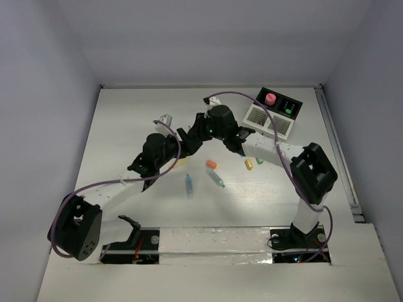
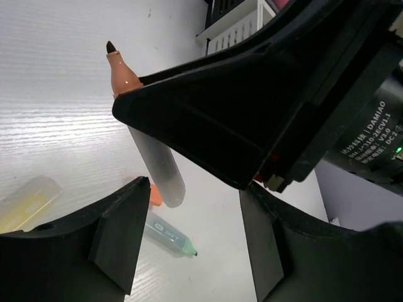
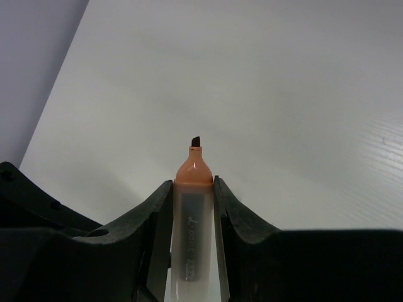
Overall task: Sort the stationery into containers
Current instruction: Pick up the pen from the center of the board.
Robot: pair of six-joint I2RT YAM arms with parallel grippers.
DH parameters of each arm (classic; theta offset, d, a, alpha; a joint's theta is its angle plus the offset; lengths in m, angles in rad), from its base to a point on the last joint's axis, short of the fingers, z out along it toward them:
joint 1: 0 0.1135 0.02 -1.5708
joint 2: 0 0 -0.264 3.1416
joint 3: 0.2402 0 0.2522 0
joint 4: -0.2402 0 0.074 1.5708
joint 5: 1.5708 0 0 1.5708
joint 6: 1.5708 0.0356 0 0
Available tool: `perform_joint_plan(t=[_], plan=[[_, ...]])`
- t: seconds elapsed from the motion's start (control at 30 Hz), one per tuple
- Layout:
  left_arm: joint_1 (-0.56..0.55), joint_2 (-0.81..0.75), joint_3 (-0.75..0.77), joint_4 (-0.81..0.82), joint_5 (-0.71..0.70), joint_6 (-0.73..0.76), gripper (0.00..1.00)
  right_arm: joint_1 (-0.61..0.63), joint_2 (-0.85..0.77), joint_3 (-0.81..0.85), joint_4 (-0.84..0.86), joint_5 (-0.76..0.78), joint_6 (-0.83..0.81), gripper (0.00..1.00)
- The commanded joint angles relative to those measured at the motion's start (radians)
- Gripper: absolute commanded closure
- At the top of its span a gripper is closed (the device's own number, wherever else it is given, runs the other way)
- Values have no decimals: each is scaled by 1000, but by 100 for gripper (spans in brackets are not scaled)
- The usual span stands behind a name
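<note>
Sorting, early stage: containers (image 1: 264, 121) at upper right hold a round pink item and a small green piece (image 1: 288, 111); right gripper (image 3: 192, 192) clamps an uncapped orange pen (image 3: 192, 171) at centre; left gripper (image 2: 192, 239) jaws apart, empty; blue pen (image 1: 189, 186), green pen (image 1: 217, 180) and others lie unsorted mid-table.

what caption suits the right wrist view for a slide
The right gripper clamps an uncapped pastel orange pen with a translucent barrel and dark chisel tip, white table beyond.

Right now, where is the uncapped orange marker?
The orange marker is clamped in the right gripper, tip outward, centre of the right wrist view; the left wrist view shows it over the table, just beyond the open left gripper.
</note>
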State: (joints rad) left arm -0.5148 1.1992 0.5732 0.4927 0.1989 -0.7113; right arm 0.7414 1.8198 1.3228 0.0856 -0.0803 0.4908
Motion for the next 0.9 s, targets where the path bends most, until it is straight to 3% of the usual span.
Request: perform_joint_plan(t=[0.0,0.43,0.63,0.87], plan=[[4,19,48,98,-30,-10,46,10,-68,-19,100,-15,37,89],[-36,46,82,37,-141,64,58,10,-109,-80,163,2,86,88],[-66,34,86,-16,-223,92,53,10,-122,-99,183,39,89,88],[-67,45,77,-14,-223,95,49,10,-140,-120,203,48,95,88]])
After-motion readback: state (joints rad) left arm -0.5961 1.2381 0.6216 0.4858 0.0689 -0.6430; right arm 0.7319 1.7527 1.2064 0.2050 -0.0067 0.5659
